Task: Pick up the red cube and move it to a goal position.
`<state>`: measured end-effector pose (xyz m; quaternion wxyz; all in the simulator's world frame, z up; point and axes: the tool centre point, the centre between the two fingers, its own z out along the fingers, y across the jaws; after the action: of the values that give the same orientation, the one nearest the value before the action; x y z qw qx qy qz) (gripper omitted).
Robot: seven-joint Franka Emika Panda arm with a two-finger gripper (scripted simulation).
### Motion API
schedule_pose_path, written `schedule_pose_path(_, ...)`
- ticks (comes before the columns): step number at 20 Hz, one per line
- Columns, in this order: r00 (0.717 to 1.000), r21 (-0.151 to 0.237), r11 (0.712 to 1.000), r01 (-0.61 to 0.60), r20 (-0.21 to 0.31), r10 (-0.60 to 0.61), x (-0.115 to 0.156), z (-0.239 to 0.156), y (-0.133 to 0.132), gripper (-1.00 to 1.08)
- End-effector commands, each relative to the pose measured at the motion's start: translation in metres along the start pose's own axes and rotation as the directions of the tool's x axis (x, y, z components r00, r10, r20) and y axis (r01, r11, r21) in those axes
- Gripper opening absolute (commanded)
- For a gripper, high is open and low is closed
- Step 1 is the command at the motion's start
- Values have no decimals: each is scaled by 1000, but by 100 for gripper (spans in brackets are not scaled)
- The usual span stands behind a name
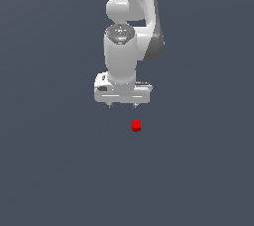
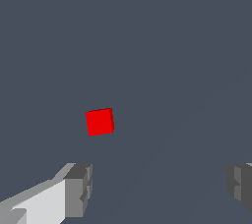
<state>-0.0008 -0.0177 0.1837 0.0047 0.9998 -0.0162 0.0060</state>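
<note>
A white robot arm points its gripper [image 1: 122, 105] straight down over a plain dark grey floor [image 1: 49, 170]. The two fingers [image 2: 78, 188] are spread wide apart — holding nothing, touching nothing. The small red cube [image 1: 136, 126] lies on the floor near the fingertips, apart from them — not between them.

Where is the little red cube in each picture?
Exterior view: the red cube lies on the grey floor, just below the gripper, slightly toward the exterior view's right.
Wrist view: the red cube lies beyond the open fingers, not between them.
Shared landmark: the gripper's fingers.
</note>
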Motion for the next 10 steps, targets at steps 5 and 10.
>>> schedule_pose_path(5, 1000, 0, 1000, 5, 0, -5, 0, 6, -2, 100)
schedule_pose_path(10, 1000, 2, 1000, 24, 2, -24, 1, 29, -11, 100)
